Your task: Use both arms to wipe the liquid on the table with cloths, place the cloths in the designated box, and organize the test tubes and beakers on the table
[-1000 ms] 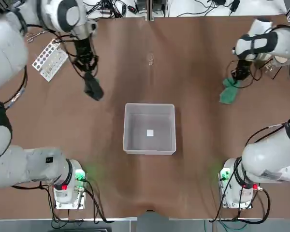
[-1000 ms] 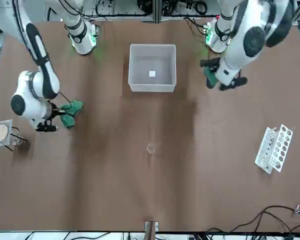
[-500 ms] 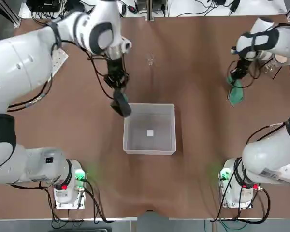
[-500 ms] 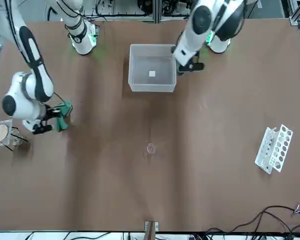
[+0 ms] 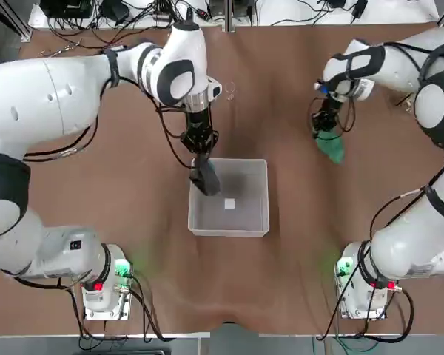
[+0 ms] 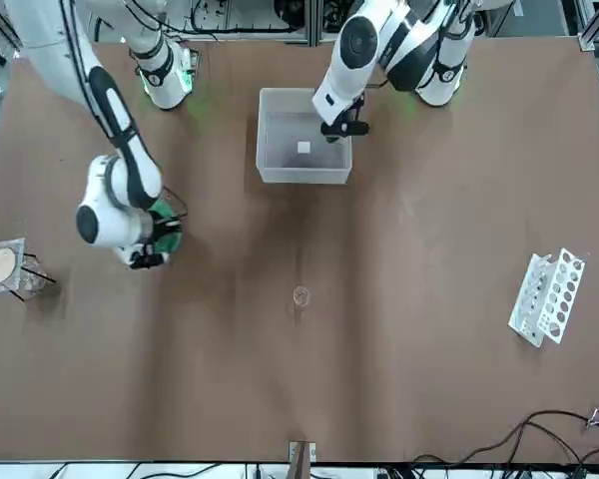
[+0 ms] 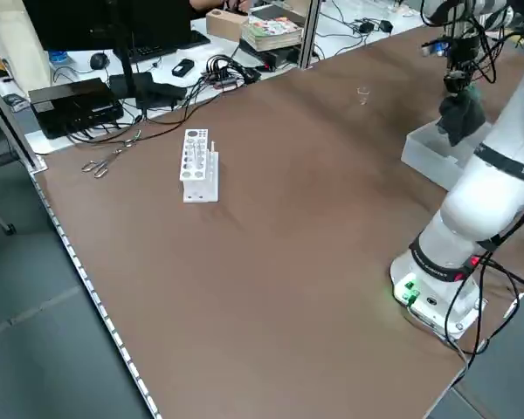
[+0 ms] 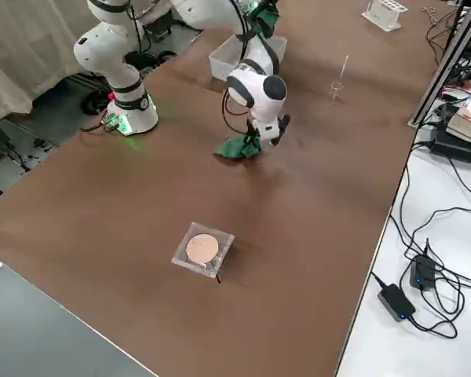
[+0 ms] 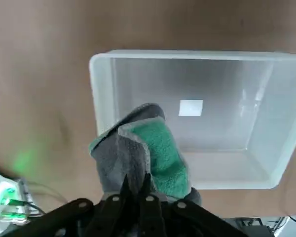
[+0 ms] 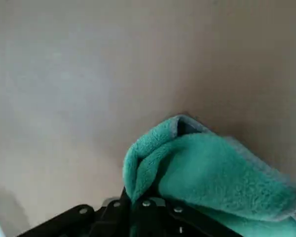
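Note:
My left gripper (image 5: pixel 201 148) is shut on the dark grey cloth (image 5: pixel 206 177), which hangs over the far left corner of the designated box (image 5: pixel 229 231). In the left wrist view the cloth (image 9: pixel 138 148) shows a green inner side above the box's rim (image 9: pixel 101 89). My right gripper (image 5: pixel 326 122) is shut on the green cloth (image 5: pixel 331 148), which trails on the table (image 5: pixel 296 74) to the right of the box. A thin test tube (image 8: pixel 342 67) leans in a small glass (image 5: pixel 230 90) at the far middle. A round petri dish (image 6: pixel 1 266) sits far out on the right side.
A white perforated rack (image 6: pixel 547 296) stands at the far left of the table. Scissors (image 7: pixel 99 162) lie near that far left corner. Cables and boxes crowd the bench (image 7: pixel 157 70) beyond the far edge. Both arm bases (image 5: pixel 103 285) stand at the near edge.
The left arm has swung from the far left to the box, carrying the dark grey cloth. The right arm has dragged the green cloth inward towards the middle.

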You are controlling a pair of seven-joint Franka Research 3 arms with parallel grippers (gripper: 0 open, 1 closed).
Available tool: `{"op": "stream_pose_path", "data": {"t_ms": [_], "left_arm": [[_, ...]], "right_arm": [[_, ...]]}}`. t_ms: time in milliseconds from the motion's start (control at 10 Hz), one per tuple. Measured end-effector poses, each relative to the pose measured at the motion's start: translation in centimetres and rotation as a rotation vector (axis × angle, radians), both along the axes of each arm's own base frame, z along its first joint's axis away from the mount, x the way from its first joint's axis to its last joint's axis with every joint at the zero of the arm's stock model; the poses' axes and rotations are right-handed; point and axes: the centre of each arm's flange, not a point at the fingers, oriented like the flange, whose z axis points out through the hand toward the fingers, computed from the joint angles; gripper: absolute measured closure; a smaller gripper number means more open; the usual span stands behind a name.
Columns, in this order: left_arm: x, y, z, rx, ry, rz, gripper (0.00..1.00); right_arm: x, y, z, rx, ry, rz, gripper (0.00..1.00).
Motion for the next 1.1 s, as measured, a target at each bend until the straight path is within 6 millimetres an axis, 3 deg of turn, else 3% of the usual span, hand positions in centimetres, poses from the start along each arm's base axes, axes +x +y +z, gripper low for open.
{"op": "stream_pose_path", "data": {"t_ms": [100,200,300,500,700,800,900,1100], "left_arm": [[0.0,-0.3,-0.7,-0.007,0.013,-0.002,0.87],[0.1,-0.3,-1.5,-0.004,0.024,-0.009,0.85],[0.4,-0.2,-2.2,0.004,0.024,-0.021,0.81],[1.1,-0.1,-2.3,0.014,-0.005,-0.040,0.52],[1.8,-0.4,-1.4,-0.004,-0.028,-0.037,0.24],[2.8,-0.4,-0.7,-0.025,-0.047,-0.021,0.08],[4.6,0.0,0.1,-0.045,-0.073,0.003,0.00],[11.0,2.5,1.6,-0.063,-0.144,0.065,0.00]], "right_arm": [[-0.8,2.4,-0.5,0.004,0.027,-0.024,0.95],[-1.6,3.3,-1.1,-0.004,0.053,-0.037,0.95],[-2.1,2.9,-1.6,-0.004,0.072,-0.061,0.95],[-2.9,0.1,-2.0,0.006,0.126,-0.125,0.95],[-3.6,-5.1,-2.3,0.005,0.156,-0.161,0.95],[-3.8,-9.1,-2.2,-0.013,0.153,-0.149,0.95],[-4.1,-13.3,-2.0,-0.043,0.145,-0.125,0.95],[-4.6,-19.9,-1.5,-0.095,0.109,-0.064,0.95]]}}
